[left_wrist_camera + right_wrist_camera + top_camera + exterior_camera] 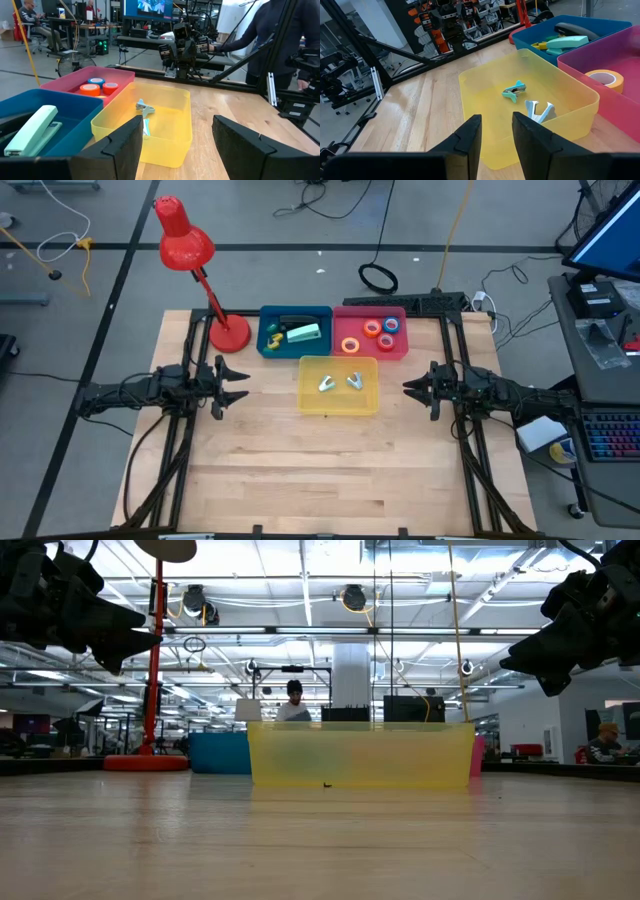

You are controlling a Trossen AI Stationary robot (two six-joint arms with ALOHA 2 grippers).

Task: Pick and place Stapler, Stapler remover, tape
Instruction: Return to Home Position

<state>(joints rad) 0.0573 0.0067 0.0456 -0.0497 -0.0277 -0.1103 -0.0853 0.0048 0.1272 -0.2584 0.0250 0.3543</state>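
A blue bin point(295, 330) at the table's far side holds a mint-green stapler point(305, 333) point(32, 131). Right of it, a pink bin point(370, 332) holds tape rolls: blue point(95, 81), orange point(90, 89) and red point(110, 86). In front of both, a yellow bin point(339, 385) holds two staple removers, one teal point(514, 90) and one silver point(539, 110). My left gripper point(243, 383) point(177, 125) hovers open, left of the yellow bin. My right gripper point(408, 385) point(496, 120) hovers right of the yellow bin, open by a narrow gap. Neither has anything between its fingers.
A red desk lamp stands on its round base point(229, 335) left of the blue bin, with its head point(183, 235) beyond the table's far left. Bare wood lies between the yellow bin and the near edge. A person point(270, 35) stands beyond the table's right side.
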